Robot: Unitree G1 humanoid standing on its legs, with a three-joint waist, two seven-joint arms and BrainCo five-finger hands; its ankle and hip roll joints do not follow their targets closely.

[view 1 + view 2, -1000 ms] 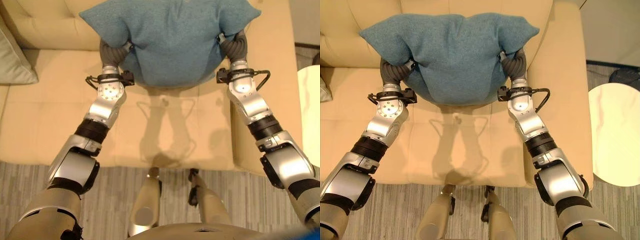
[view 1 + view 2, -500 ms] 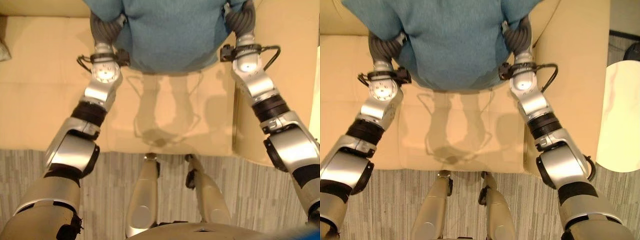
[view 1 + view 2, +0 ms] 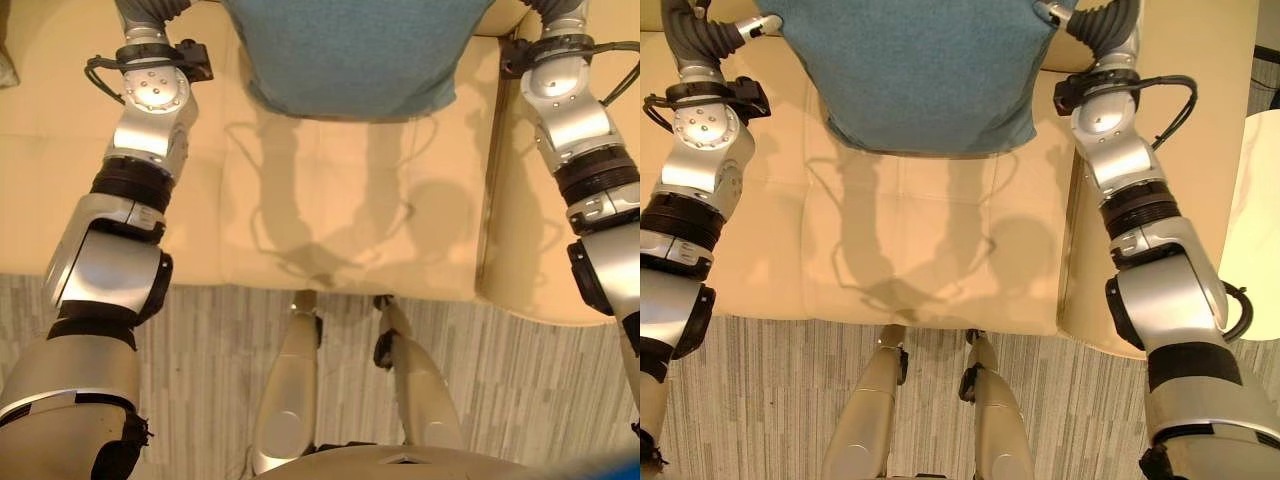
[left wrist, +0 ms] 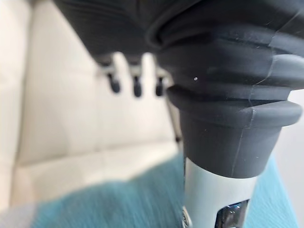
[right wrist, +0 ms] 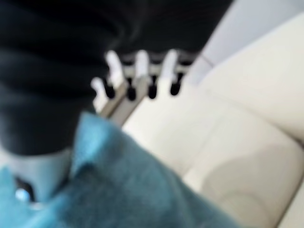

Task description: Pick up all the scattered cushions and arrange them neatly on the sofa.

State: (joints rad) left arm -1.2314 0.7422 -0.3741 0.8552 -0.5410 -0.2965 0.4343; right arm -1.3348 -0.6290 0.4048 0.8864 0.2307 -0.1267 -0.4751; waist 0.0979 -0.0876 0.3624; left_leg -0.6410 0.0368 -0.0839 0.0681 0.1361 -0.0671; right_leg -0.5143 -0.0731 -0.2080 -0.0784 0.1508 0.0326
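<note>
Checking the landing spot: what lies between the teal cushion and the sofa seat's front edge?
Nothing: in the left eye view the sofa seat is bare cream upholstery from the teal cushion to its front edge.

Sofa seat point(image 3: 330, 210) bare — blue cushion point(image 3: 920, 70) blocks beyond.

My teal cushion point(image 3: 925, 75) hangs at twelve o'clock, its woven face toward me, lower edge just above the cream sofa point(image 3: 930, 250) seat, casting a shadow there.
</note>
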